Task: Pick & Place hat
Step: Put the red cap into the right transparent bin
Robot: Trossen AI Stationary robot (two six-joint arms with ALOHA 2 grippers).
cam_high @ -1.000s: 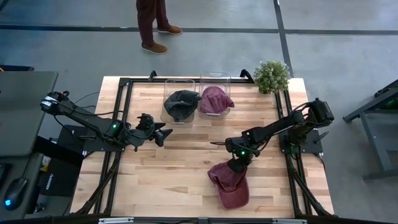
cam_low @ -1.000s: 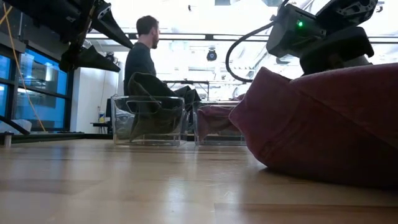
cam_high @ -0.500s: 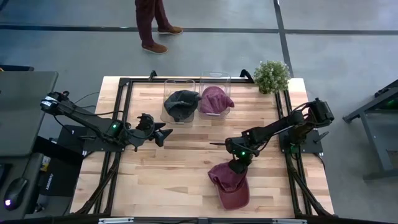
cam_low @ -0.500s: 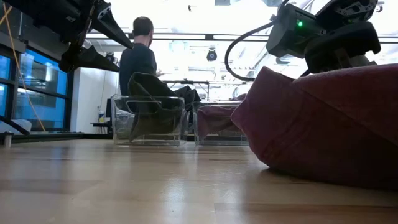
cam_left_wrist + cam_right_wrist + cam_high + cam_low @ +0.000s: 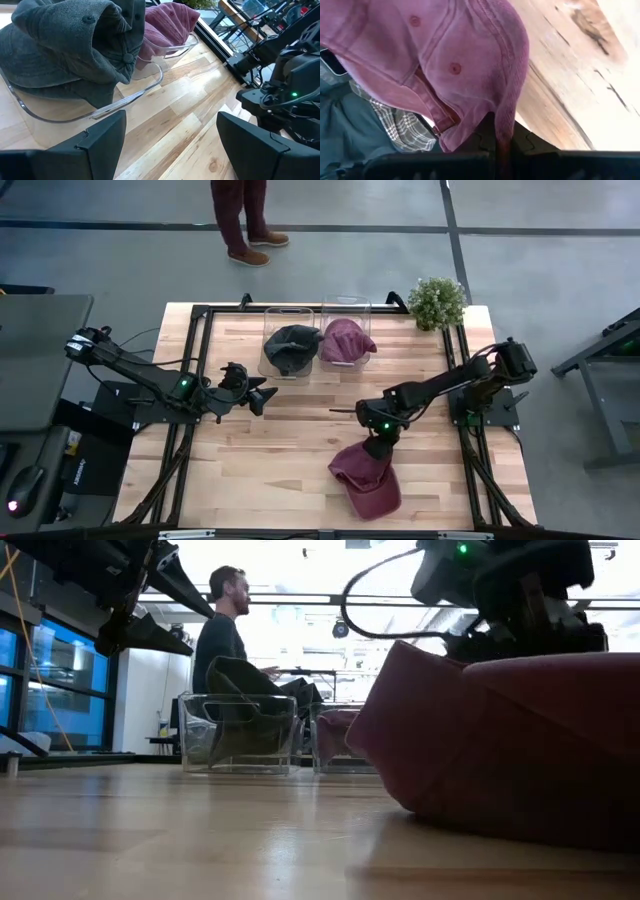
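**Right arm has the maroon hat pinched at its rim**

A wooden table (image 5: 300,450) stands on a grey floor, with a person (image 5: 225,635) passing at its far edge and a small plant (image 5: 437,302) at the far right corner. Taking that plant as the mark: two clear bins (image 5: 288,340) sit to its left along the far edge, one holding a dark hat (image 5: 292,347), the other a maroon one (image 5: 345,340).

The hat (image 5: 365,478) to be moved lies well nearer the front edge than the plant and a little to its left. It hangs directly below the right gripper (image 5: 377,445), its long axis running from the gripper toward the front edge, brim end lowest. The right gripper is clamped tight on the cloth; its wrist view shows the fabric edge caught between the jaws. One side of the hat looks lifted, the rest still resting on the wood. It is a faded maroon cap, soft and creased, with stitched eyelets.

The bins lie away from the gripper toward the plant's side of the table, so the carry probably runs that way.

The left gripper (image 5: 258,394) waits far left of the plant, jaws spread, holding nothing, facing the bins
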